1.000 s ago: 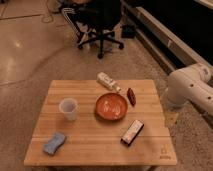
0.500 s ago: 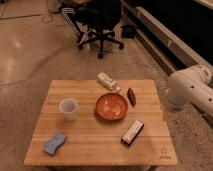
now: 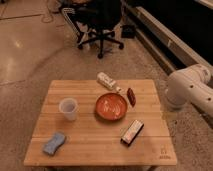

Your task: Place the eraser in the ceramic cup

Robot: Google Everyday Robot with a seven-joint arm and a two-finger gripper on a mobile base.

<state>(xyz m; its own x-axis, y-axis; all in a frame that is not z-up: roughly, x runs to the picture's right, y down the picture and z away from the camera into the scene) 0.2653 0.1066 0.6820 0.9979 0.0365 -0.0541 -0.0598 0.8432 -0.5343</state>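
Camera view: the eraser [image 3: 132, 132] lies flat on the table [image 3: 90, 150], just front-right of the orange-red bowl [image 3: 111, 106]. The ceramic cup [image 3: 68, 108] stands upright left of the bowl. The arm [image 3: 192, 90] is well right of the bowl; the gripper seems out of frame, so I cannot tell its state.

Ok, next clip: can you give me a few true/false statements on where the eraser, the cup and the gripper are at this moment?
1. The eraser lies on the table, outside the ceramic cup. True.
2. The ceramic cup is tipped on its side. False: it stands upright, at picture left of the orange-red bowl.
3. The gripper is shut on the eraser. False: the gripper is out of view; only the white arm shows, beside the table's picture-right edge.
4. The light-blue sponge lies near the table's near corner at picture left. True.
5. The white bottle sits inside the bowl. False: it lies on the table behind the bowl.
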